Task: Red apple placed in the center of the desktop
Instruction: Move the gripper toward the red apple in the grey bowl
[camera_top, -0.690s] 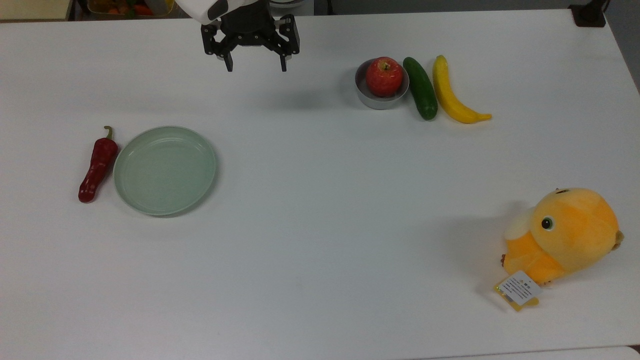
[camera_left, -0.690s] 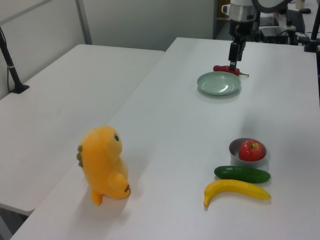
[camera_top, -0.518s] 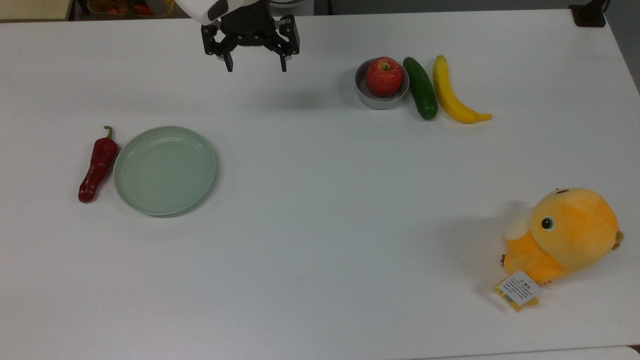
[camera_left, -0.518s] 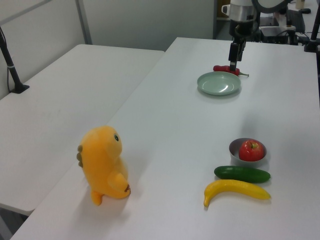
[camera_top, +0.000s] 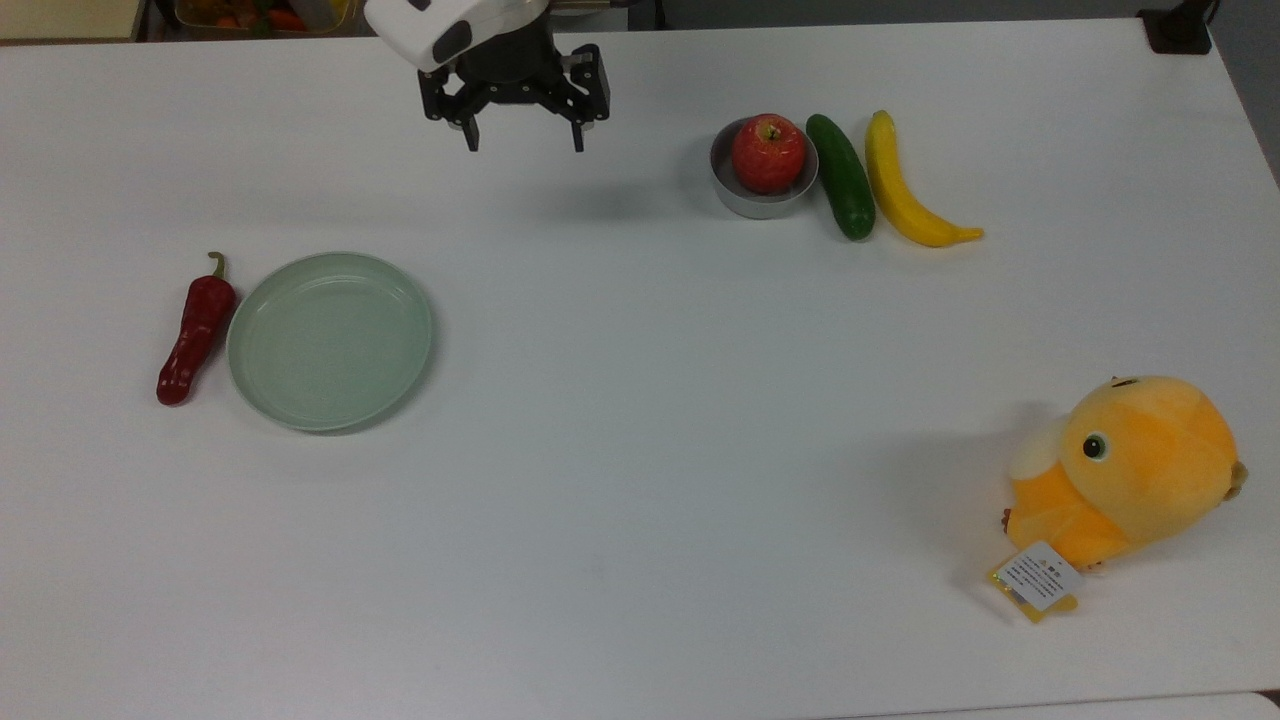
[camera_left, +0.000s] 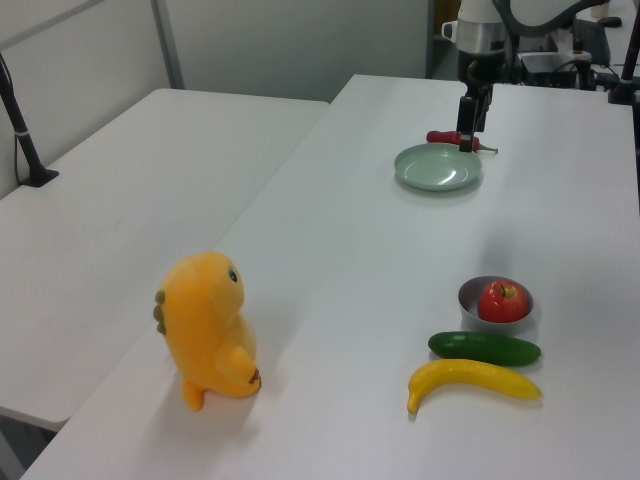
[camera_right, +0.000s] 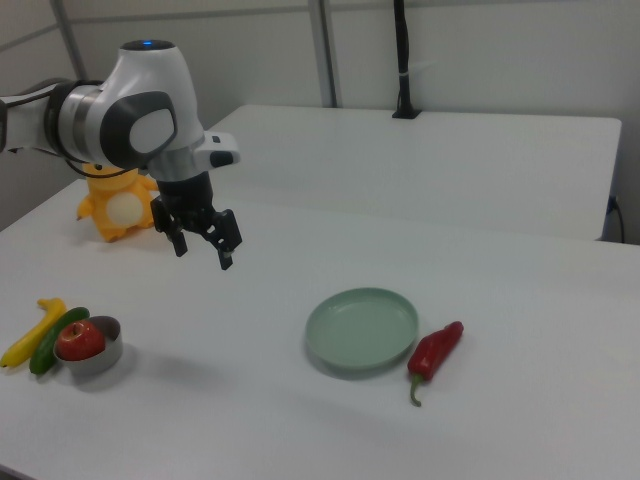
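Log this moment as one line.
gripper: open, empty, above desktop | apple: in grey bowl, untouched | stage: pre-grasp

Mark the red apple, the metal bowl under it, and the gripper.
red apple (camera_top: 768, 155), top view, middle of its skin
metal bowl (camera_top: 752, 205), top view, outer wall
gripper (camera_top: 524, 144), top view, midway between its open fingertips

Plate (camera_top: 330, 341), chili (camera_top: 195, 330), cucumber (camera_top: 841, 176), banana (camera_top: 905, 190)

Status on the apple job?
Tool open, empty, hanging above the desktop. Apple sitting in the small gray bowl, cucumber right beside it. Table center bare, nothing between tool and apple.
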